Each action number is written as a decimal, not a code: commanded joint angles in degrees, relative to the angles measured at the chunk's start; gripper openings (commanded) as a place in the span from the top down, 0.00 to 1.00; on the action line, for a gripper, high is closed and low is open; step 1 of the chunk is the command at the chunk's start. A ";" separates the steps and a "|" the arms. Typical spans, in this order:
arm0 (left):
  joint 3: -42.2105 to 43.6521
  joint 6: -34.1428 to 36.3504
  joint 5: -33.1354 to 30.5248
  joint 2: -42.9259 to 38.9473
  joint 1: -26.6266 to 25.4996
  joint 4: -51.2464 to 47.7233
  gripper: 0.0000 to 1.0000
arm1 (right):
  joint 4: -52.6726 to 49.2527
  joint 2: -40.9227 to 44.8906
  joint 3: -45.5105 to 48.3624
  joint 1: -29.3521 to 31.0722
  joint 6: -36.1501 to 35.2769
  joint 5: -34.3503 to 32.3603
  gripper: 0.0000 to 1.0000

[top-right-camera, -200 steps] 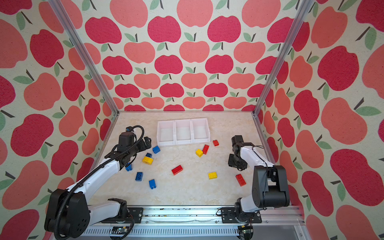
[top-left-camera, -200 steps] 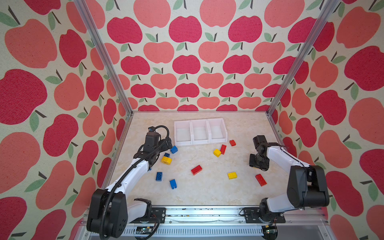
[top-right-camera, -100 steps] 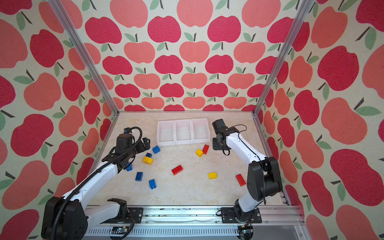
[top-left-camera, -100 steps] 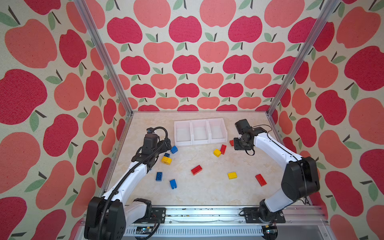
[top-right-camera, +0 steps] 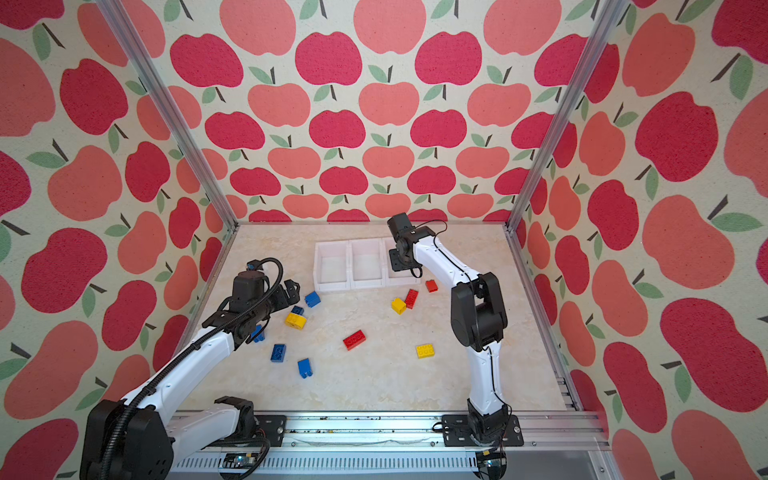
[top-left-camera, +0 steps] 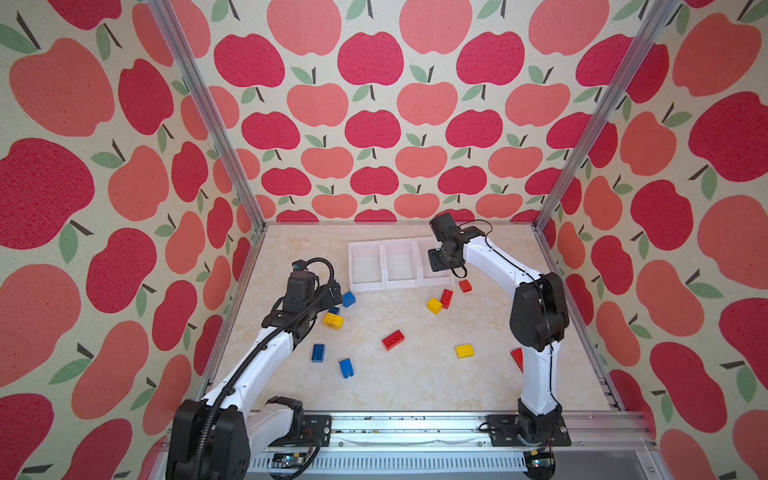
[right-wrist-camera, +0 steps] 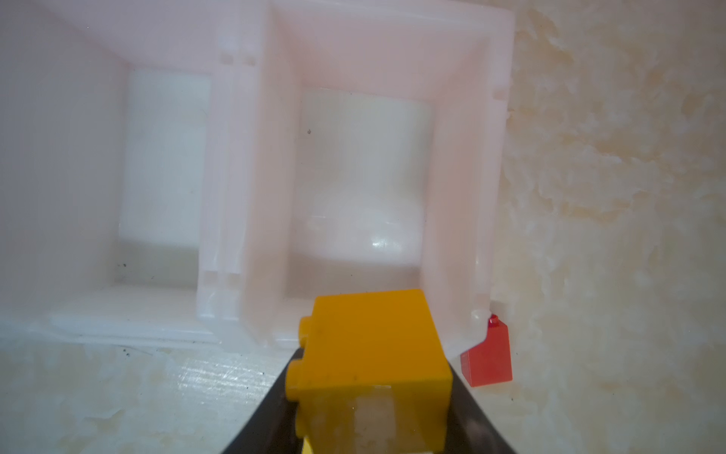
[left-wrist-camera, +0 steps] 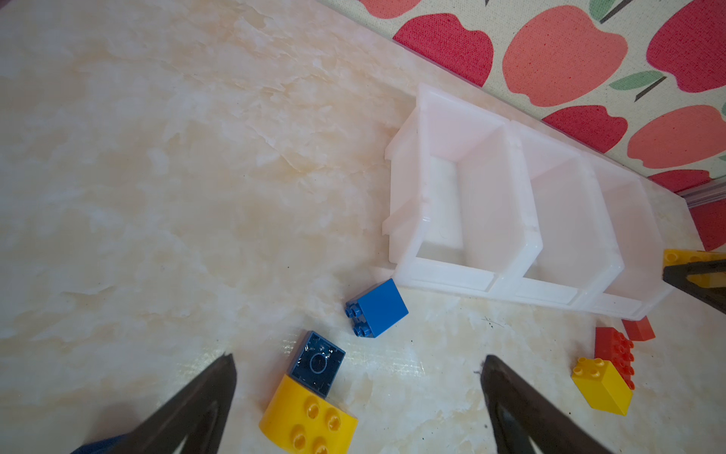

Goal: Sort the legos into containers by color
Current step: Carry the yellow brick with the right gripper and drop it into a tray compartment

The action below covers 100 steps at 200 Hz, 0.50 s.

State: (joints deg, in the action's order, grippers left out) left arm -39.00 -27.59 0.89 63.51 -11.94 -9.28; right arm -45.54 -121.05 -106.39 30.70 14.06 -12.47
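Grips a yellow brick (right-wrist-camera: pixel 369 334) between the pressed-in fingers (right-wrist-camera: pixel 271 408) of the right pincer (right-wrist-camera: pixel 371 359), poised above the near rim of the end bin (right-wrist-camera: pixel 463 196), not yet over its floor. Shows nothing inside any of the three bins (top-left-camera: pixel 401 286), so by judgement any one can take yellow. Carry the brick further in, past the rim to the middle of the cavity, before letting go; hold it low enough not to bounce out, yet clear of the walls. Spread the fingers fully, then lift straight up. Mind the small red brick (right-wrist-camera: pixel 489 357) on the tabletop (right-wrist-camera: pixel 609 236) just beside the bin's outer corner. Holds the left pincer (left-wrist-camera: pixel 358 357) spread wide and empty, over a blue brick (left-wrist-camera: pixel 317 363) lying against a second yellow brick (left-wrist-camera: pixel 308 416); leave it there, out of the way.
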 commanded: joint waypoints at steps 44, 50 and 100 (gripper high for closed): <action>1.36 -2.01 -1.46 -0.93 -0.49 -2.92 0.01 | -3.95 -8.42 -10.48 -0.57 -3.03 1.69 0.51; 1.38 -2.10 -1.50 -2.33 -0.57 -3.15 0.01 | -3.97 -8.53 -10.66 -0.60 -3.05 1.78 0.48; 1.22 -2.38 -2.77 -2.88 -0.62 -5.01 0.01 | -4.21 -7.64 -10.69 -1.04 -2.00 3.30 0.34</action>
State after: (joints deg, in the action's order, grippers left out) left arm -38.17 -29.12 0.14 61.10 -12.27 -11.75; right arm -47.72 -129.34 -115.61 30.06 11.81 -10.59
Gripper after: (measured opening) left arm 0.994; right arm 0.656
